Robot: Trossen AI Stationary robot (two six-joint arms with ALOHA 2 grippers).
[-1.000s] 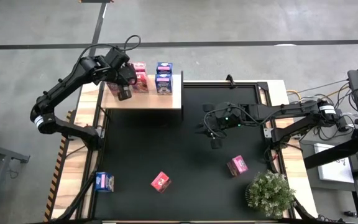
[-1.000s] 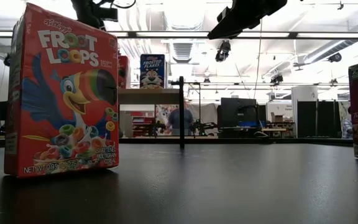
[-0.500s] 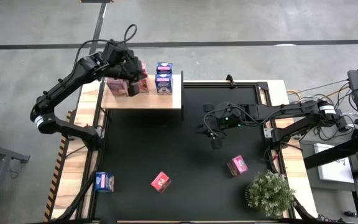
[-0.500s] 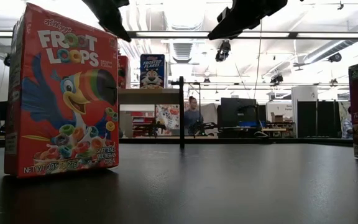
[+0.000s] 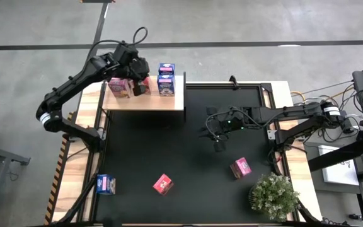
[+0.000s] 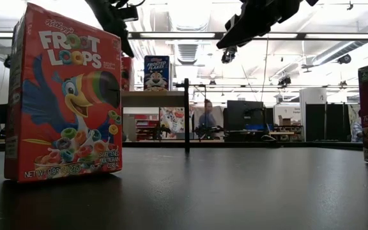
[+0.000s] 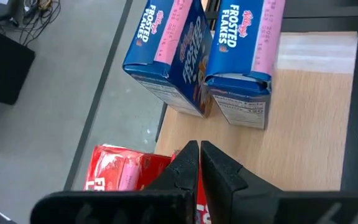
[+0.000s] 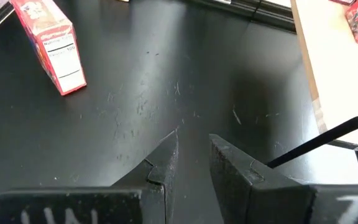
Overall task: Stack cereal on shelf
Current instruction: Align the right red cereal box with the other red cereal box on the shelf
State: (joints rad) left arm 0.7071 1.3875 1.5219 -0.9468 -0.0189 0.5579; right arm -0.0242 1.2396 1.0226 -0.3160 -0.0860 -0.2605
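- The cereal is found in two groups: two blue boxes (image 5: pixel 166 79) and red-pink boxes (image 5: pixel 120 87) are stood on the shelf (image 5: pixel 145 101) at the table's far left corner, while three more boxes are left on the black mat (image 5: pixel 188 151).
- Of those three, a blue box (image 5: pixel 106 184) is seen at the near left edge, a pink box (image 5: pixel 162 183) near the front middle, and another pink box (image 5: pixel 240 167) toward the right, beside a potted plant (image 5: pixel 273 195).
- The left gripper (image 7: pixel 199 163) is held over the shelf, just beside the red-pink boxes and short of the blue pair; its fingers are drawn almost together with nothing between them.
- The right gripper (image 8: pixel 191 152) is held above the middle of the mat, its fingers narrowly parted and empty.
- The right-hand pink box is judged the nearest loose one to the right gripper, lying nearer the front edge than the fingers; a red box (image 8: pixel 45 43) is shown ahead of them in the right wrist view, its long axis slanted across the fingers' line.
- The near-left blue box is judged to be within the left arm's side.
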